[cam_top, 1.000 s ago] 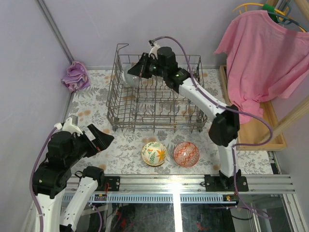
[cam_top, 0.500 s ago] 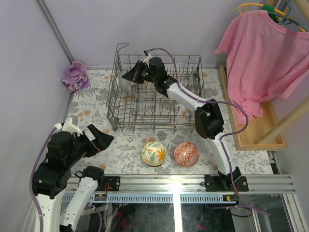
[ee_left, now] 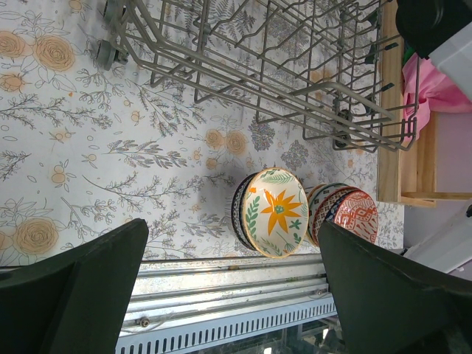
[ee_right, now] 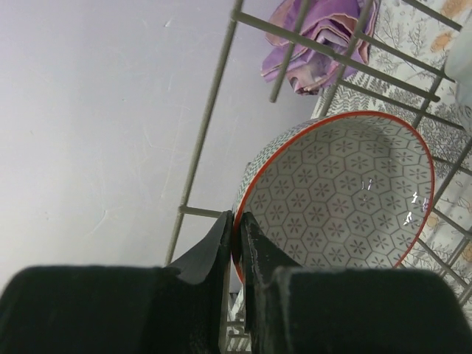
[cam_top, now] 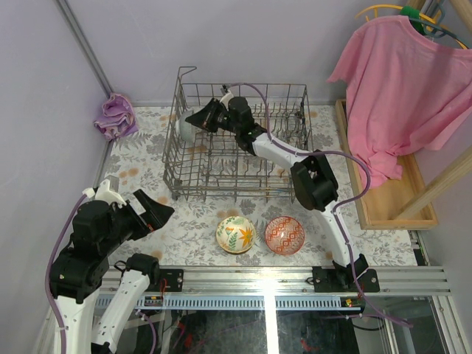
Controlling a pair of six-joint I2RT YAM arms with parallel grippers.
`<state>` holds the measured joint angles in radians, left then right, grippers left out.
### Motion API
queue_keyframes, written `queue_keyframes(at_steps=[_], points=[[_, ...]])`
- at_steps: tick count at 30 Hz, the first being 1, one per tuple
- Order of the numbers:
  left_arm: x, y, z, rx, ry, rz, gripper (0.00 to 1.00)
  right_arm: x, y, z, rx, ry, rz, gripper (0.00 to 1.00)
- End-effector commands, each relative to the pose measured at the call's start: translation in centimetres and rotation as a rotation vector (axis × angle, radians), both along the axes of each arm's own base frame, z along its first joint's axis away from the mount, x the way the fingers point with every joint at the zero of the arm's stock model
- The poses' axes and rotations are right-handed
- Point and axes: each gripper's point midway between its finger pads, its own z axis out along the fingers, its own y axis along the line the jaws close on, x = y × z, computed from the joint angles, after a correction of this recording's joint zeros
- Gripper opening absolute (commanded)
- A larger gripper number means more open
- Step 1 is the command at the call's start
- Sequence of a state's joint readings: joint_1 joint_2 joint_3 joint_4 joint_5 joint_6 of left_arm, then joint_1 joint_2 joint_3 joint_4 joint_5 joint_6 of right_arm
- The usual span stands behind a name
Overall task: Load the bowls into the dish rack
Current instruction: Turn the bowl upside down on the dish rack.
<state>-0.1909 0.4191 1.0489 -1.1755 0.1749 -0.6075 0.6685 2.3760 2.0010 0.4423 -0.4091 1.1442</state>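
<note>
The grey wire dish rack (cam_top: 221, 193) stands at the back of the table. My right gripper (cam_top: 200, 118) reaches into its rear left corner, shut on the rim of a red-edged bowl with a grey hexagon pattern (ee_right: 339, 199). That bowl (cam_top: 186, 127) stands on edge inside the rack, and the right gripper (ee_right: 237, 228) pinches its lower left rim. A floral bowl (cam_top: 235, 234) and a red patterned bowl (cam_top: 285, 234) sit in front of the rack, each on top of a short stack (ee_left: 273, 212) (ee_left: 346, 214). My left gripper (cam_top: 156, 210) hovers open at the near left, holding nothing.
A purple cloth (cam_top: 116, 116) lies at the back left by the wall, just beyond the rack wires (ee_right: 206, 125). A pink shirt (cam_top: 398, 81) hangs at the right over a wooden tray (cam_top: 383, 199). A metal rail (ee_left: 221, 295) runs along the near edge.
My right arm has swung left and down with the bowl, from above the rack's back into its rear left corner. The left arm has not moved.
</note>
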Motion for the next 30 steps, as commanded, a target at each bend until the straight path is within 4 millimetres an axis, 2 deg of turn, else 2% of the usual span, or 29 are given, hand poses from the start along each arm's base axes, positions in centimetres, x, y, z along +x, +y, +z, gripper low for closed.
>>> queue_keyframes(at_steps=[1, 18, 23, 30], points=[[-0.9, -0.7, 0.0, -0.011, -0.001, -0.057, 0.99, -0.4, 0.2, 4.4, 0.143, -0.084, 0.005, 0.00], [-0.4, -0.7, -0.2, 0.002, 0.009, -0.058, 1.00, 0.3, -0.3, -0.7, 0.179, 0.018, -0.003, 0.00], [-0.3, -0.6, -0.2, 0.005, 0.011, -0.057, 1.00, 0.5, -0.6, -1.6, 0.206, 0.044, -0.002, 0.00], [-0.1, -0.7, -0.2, 0.008, 0.013, -0.058, 1.00, 0.9, -2.2, -2.3, 0.240, 0.072, -0.015, 0.00]])
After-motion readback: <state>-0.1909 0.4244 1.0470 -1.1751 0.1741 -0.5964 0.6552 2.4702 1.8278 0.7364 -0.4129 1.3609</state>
